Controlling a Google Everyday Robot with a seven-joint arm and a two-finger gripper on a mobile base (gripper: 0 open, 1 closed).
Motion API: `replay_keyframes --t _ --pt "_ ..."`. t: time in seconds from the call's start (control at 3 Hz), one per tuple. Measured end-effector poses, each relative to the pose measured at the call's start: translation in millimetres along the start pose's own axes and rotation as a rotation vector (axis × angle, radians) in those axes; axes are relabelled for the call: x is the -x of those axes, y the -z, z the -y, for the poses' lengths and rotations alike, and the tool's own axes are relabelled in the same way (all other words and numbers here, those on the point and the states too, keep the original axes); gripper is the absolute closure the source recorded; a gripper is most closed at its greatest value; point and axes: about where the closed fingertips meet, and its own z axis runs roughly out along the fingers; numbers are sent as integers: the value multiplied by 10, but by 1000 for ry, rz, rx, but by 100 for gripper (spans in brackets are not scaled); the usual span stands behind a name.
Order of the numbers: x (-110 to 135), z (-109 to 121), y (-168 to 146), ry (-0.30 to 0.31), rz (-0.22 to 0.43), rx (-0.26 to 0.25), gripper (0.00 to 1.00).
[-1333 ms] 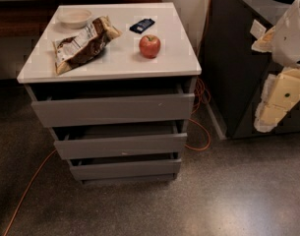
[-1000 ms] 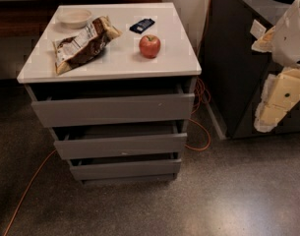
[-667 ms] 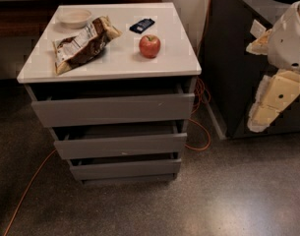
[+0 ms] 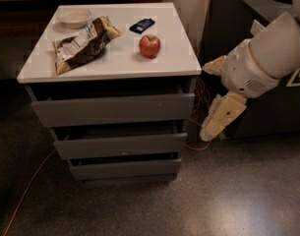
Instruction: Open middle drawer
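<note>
The middle drawer [image 4: 120,145] is the medium-height grey front between the tall top drawer [image 4: 112,110] and the slim bottom drawer [image 4: 125,169] of a white-topped cabinet [image 4: 179,65]. Its front sits close to the cabinet, with a dark gap above it, and its inside is hidden. My gripper [image 4: 206,102] hangs in the air just right of the cabinet's right side, level with the top and middle drawers. Its two cream fingers [image 4: 221,117] are spread apart and hold nothing. It touches no drawer.
On the cabinet top lie a white bowl [image 4: 75,17], a chip bag [image 4: 80,44], a dark small packet [image 4: 141,25] and a red apple [image 4: 149,46]. An orange cable [image 4: 26,191] runs over the speckled floor. A dark counter unit [image 4: 267,107] stands at the right behind my arm.
My arm and gripper have moved left and down towards the cabinet's right side. The drawers and the things on top have not moved.
</note>
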Motion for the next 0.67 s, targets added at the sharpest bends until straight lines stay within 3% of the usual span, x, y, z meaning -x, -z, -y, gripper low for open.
replay_keyframes --t 0.67 --pt "313 -37 -937 111 21 22 0"
